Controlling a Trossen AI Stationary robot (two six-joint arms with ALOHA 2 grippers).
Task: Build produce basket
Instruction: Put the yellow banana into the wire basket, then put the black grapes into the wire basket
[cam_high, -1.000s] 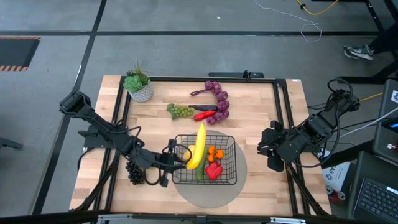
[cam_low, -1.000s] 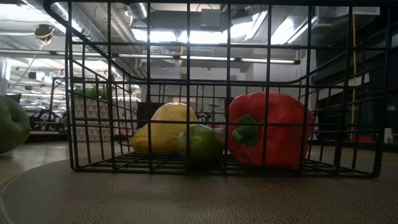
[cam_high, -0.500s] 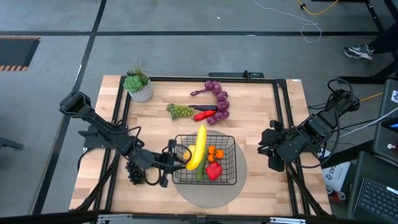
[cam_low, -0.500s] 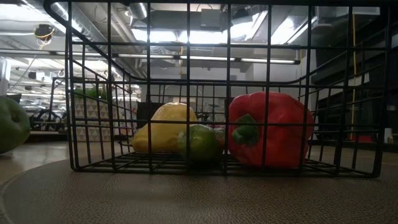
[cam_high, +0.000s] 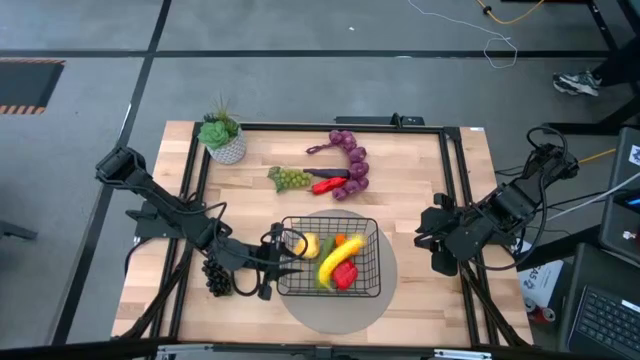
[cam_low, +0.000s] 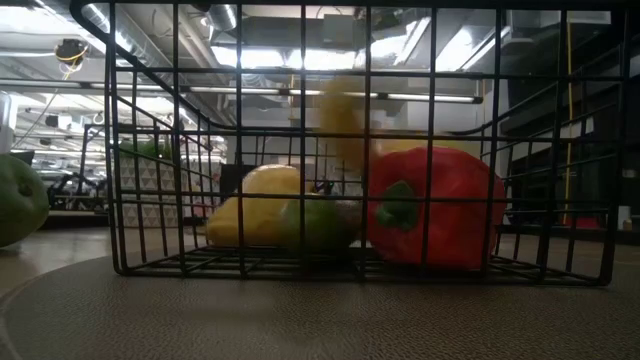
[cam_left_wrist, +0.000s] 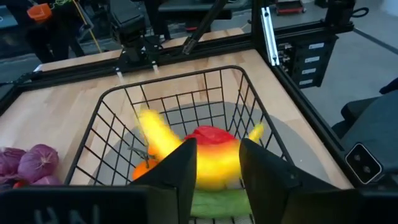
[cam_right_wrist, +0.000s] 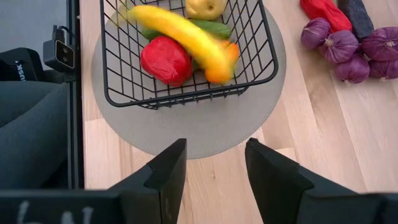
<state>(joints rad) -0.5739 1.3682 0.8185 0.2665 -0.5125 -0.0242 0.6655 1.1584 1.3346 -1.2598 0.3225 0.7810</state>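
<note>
The black wire basket (cam_high: 330, 258) stands on a round grey mat. In it the yellow banana (cam_high: 338, 258) lies slanting beside a lemon and across a red pepper (cam_high: 346, 276), a green cucumber (cam_right_wrist: 210, 27) and an orange piece (cam_high: 341, 240); it is blurred in both wrist views. My left gripper (cam_high: 284, 251) stands open at the basket's left rim, the banana (cam_left_wrist: 163, 135) beyond its fingers. My right gripper (cam_high: 432, 238) hangs open above the table's right side, with nothing between its fingers.
A potted succulent (cam_high: 222, 136) stands at the far left corner. Purple bulbs (cam_high: 352, 160), green grapes (cam_high: 290, 179) and a red pepper (cam_high: 328, 185) lie beyond the basket. Dark grapes (cam_high: 215, 276) lie under my left arm. A green fruit (cam_low: 16, 200) shows left of the basket.
My left gripper has opened and let go of the banana. The banana, which my left gripper held up above the basket, has tipped over toward the right and dropped into the basket, onto the red pepper and other pieces.
</note>
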